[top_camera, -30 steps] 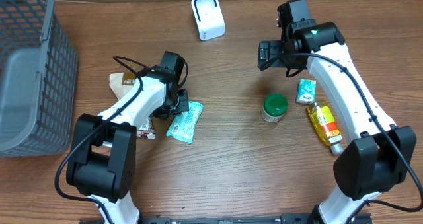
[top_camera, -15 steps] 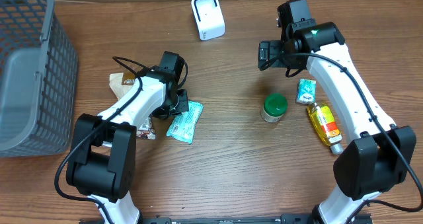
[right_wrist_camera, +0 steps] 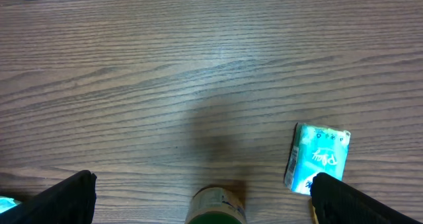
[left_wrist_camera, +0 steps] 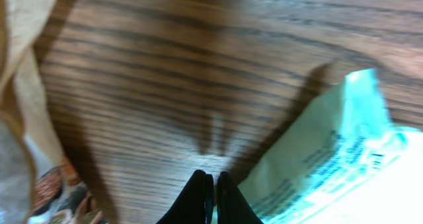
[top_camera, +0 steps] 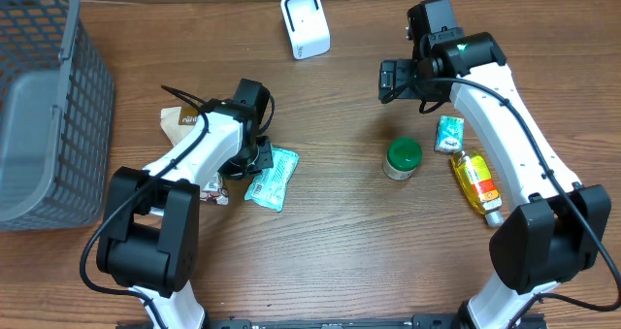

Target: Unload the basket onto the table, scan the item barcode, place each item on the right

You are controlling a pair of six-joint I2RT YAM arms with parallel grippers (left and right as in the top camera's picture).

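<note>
As viewed from overhead, the soft teal plastic packet (top_camera: 271, 179) lies flat on the brown wooden surface (top_camera: 330, 242), left of centre. The left pincer (top_camera: 259, 158) is down at its far left corner.
- Long axis runs roughly near-to-far, with the far end tipped slightly to the right.
- Printed face is up; no barcode can be picked out from here.
- White box-shaped scanner (top_camera: 305, 23) stands well apart at the far edge.
- Right pincer (top_camera: 390, 80) hovers with jaws spread wide and empty, beyond a green-lidded jar (top_camera: 403, 157), a small teal-and-white sachet (top_camera: 449, 133) and a yellow bottle (top_camera: 475, 180).
- Grey mesh basket (top_camera: 39, 96) sits at far left.

Left wrist view: the left pincer (left_wrist_camera: 211, 184) has its jaws pressed almost together. None of the teal plastic packet (left_wrist_camera: 330, 158) appears nipped between them. This is a judgement, since the jaws sit at the frame's bottom edge. The packet fans away to the right, resting on the surface.

Handling, judged:
- Light, limp, crinkly film, probably slippery.
- Sealed edge seam is the sensible hold, as it leaves the print uncovered.
- Body will likely droop and swing once lifted.

Right wrist view: the right pincer (right_wrist_camera: 201, 181) shows fingers at both lower corners with nothing between them. The jar (right_wrist_camera: 215, 207) is just below and the sachet (right_wrist_camera: 317, 156) lies to the right.
</note>
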